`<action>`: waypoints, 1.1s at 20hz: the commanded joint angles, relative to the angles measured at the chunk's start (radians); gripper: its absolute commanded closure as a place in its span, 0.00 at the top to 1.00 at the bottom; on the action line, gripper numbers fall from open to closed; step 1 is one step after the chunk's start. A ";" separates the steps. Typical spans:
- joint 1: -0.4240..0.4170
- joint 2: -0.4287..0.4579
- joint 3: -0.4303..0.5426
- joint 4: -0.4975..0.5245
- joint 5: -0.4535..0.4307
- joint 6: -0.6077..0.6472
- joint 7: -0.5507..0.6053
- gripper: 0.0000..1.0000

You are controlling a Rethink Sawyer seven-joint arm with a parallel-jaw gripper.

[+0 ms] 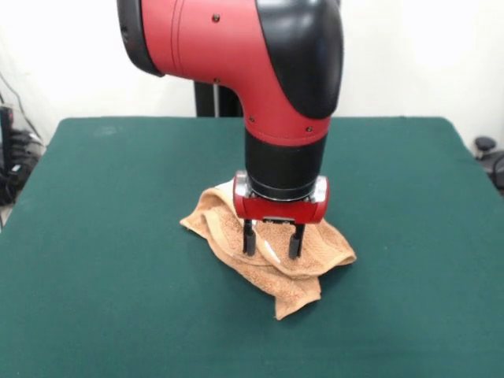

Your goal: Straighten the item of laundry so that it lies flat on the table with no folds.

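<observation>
The orange-tan terry towel (276, 264) lies crumpled and folded over itself near the middle of the green table (102, 236). One folded corner points toward the front edge, and a small white label shows between the fingers. My gripper (272, 249) comes straight down from the red and black arm onto the towel's middle. Its two black fingers (249, 238) are spread apart, open, with their tips touching or pressed into the cloth. Part of the towel's far side is hidden behind the gripper body.
Cables and dark equipment sit off the table's left edge (16, 157). A dark object stands off the right edge (488, 157). The robot's pedestal (216, 98) is at the far side.
</observation>
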 commanded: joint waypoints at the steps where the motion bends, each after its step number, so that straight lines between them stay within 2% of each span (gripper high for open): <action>1: 0.032 0.006 0.090 0.042 -0.025 -0.022 0.105 1.00; 12: 0.037 -0.014 0.088 0.071 -0.030 -0.052 0.105 1.00; 13: 0.036 -0.016 0.090 0.076 -0.035 -0.068 0.101 0.00; 22: 0.033 -0.024 0.089 0.086 -0.025 -0.066 0.112 0.00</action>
